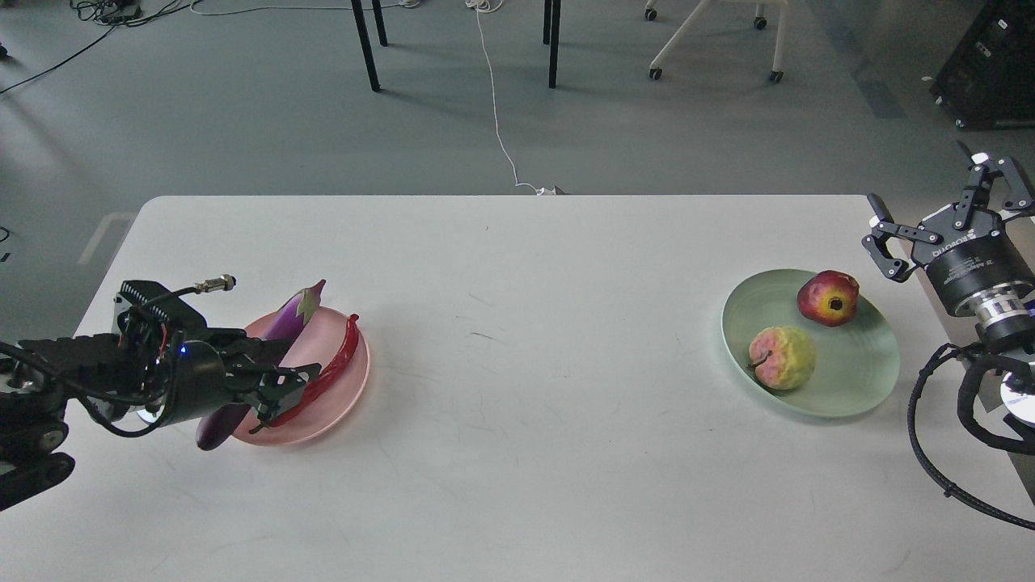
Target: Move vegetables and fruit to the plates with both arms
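1. The white desk (517,339) carries two plates well apart: a pink plate (344,380) at the left and a green plate (869,356) at the right. The split matches the task, vegetables to one side and fruit to the other, one plate within reach of each arm.
2. The eggplant (285,322) lies across the pink plate, cap at the far rim and blunt end overhanging the near rim. It is longer than the plate, so it cannot sit wholly inside.
3. The chili pepper (340,364) lies curved along the plate's right side, just beside the eggplant.
4. The left end effector (275,388) sits low over the near rim, at the pepper's lower end. Whether its fingers grip the pepper or stand clear, I cannot tell.
5. The pomegranate (828,298) and the yellow-green fruit (781,358) rest on the green plate, near each other, not touching.
6. The right end effector (946,222) is raised beyond the plate, fingers spread wide, holding nothing.
7. Judgement: all four items are plated; the task appears nearly finished.
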You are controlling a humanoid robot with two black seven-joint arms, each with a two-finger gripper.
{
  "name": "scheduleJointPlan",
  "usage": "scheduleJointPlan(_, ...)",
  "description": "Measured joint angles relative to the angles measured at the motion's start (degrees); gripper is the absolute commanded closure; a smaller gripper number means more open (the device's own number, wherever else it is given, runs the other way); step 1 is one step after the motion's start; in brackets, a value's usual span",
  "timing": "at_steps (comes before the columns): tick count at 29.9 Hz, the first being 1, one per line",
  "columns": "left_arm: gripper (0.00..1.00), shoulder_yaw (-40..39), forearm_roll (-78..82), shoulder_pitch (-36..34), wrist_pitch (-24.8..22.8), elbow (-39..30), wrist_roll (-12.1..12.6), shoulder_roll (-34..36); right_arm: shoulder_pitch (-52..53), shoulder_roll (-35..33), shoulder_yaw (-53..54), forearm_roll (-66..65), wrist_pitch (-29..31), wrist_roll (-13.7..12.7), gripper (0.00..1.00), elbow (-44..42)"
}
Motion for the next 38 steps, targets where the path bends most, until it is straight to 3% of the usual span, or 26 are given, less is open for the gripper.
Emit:
scheduleJointPlan(6,0.05,-8.3,-21.6,-0.2,4.5,3.8,-0.1,-2.8,2.8,0.3,2.6,0.0,0.0,0.0,0.01,-3.3)
scheduleJointPlan(12,0.04,-20.1,-52.6,-1.2,4.7,11.7,-0.1,-12.6,4.3,0.3,5.5,0.1,0.0,0.0,0.01,-4.6)
scheduleJointPlan(17,0.04,-28.9,-67.5,-2.4,4.1,20.7,-0.3,-22.7,5.3,0.3,5.6,0.1,0.0,0.0,0.01,-4.8)
scheduleJointPlan(24,0.04,-41.5,-85.0,-2.5,-4.9,36.8,-1.1,-32.7,8.0,7.1,6.4,0.6,0.0,-0.2,0.01,-6.8)
scheduleJointPlan(29,0.04,-44.7,-99.7,-2.6,-13.5,44.2,-1.1,-34.5,9.2,10.0,10.7,2.9,0.0,-4.1,0.01,-7.6)
scheduleJointPlan(32,0.04,-44.9,-104.2,-2.9,-15.1,46.2,-1.0,-34.9,9.3,12.3,12.9,3.4,0.0,-5.9,0.01,-10.0)
scheduleJointPlan(38,0.03,-45.0,-105.7,-3.2,-15.4,48.2,-1.0,-38.0,10.6,16.2,12.9,3.2,0.0,-6.2,0.01,-14.8)
